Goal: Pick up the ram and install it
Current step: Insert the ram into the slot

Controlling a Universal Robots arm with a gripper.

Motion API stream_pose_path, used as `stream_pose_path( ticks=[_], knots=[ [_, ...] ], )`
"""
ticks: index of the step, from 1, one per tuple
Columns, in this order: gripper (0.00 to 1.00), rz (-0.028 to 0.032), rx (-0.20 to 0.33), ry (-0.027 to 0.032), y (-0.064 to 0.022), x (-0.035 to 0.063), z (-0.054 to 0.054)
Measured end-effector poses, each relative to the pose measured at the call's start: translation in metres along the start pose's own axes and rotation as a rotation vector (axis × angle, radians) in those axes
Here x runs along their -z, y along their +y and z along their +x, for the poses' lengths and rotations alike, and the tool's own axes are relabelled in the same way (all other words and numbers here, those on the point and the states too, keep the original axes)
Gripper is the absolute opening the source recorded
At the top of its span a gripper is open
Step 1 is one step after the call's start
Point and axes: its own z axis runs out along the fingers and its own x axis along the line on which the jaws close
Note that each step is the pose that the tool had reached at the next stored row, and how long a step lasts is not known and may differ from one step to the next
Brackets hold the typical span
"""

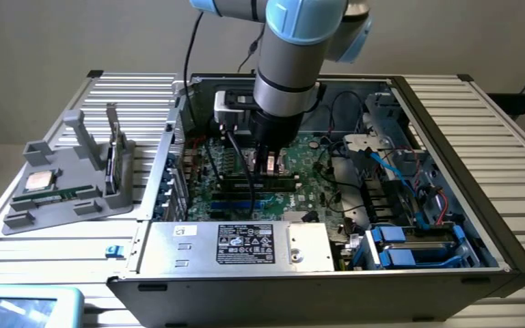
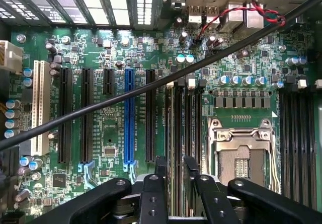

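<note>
Green ram stands edge-up in a motherboard slot, between the gripper's released fingers. Likely light, stiff and fragile; best held by its long top edge, away from chips. Seating and latches hidden by fingers; a black cable crosses the wrist view.

A plain beige wall rises behind the slatted metal table.

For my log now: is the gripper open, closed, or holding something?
Gripper: open, holding nothing, low over the motherboard memory slots.
</note>
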Motion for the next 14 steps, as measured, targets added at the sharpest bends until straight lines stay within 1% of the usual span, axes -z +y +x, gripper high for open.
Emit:
stream_pose_path(
  ticks=[5,9,11,12,13,14],
  knots=[
    [0.28,-0.0001,0.001,-0.0044,0.0012,0.0094,-0.001],
    [0.28,-0.0002,0.001,-0.0081,0.0018,0.0141,-0.001],
    [0.28,-0.0002,0.001,-0.0089,0.002,0.016,-0.001],
    [0.25,-0.0001,0.001,-0.0091,0.002,0.016,-0.001],
    [0.19,-0.0001,0.001,-0.0091,0.002,0.016,-0.001],
    [0.19,-0.0001,0.001,-0.0091,0.002,0.016,-0.001]
  ],
)
